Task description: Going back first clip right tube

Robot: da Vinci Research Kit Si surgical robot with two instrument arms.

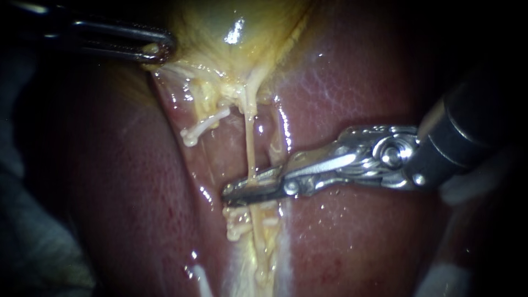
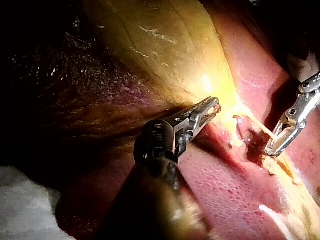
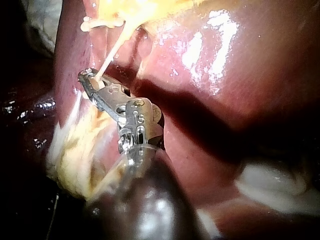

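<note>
Now my right instrument (image 1: 230, 193) has its 2 jaws drawn nearly together on the right tube (image 1: 250, 151), which crosses between them about midway along their length and is touched from both sides. The pale tube runs straight from the jaws to the gallbladder (image 1: 220, 27) ahead of them. The liver (image 1: 357, 82) lies under and beside the shaft. My left instrument (image 1: 158, 50), well apart from it, holds the gallbladder's edge in closed jaws.
</note>
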